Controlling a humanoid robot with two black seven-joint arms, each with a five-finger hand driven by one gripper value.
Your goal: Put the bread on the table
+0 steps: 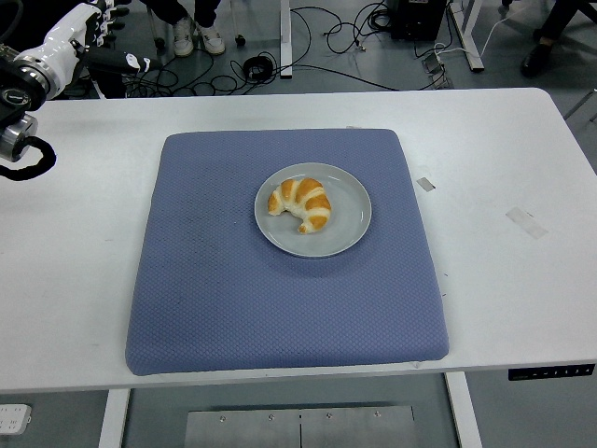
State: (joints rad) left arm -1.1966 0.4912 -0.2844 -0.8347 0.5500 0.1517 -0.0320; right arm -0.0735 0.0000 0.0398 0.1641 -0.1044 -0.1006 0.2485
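Note:
A golden croissant (300, 203) lies on a round grey plate (350, 215) in the middle of a blue mat (280, 308) on the white table (504, 280). My left hand (89, 33) is white, with its fingers spread and holding nothing. It hangs high at the far left, above the table's back left corner and well away from the croissant. The right arm is out of view.
Two bits of tape (425, 184) (527, 222) lie on the table right of the mat. Cables (308, 47) and a person's feet (196, 39) show on the floor beyond the far edge.

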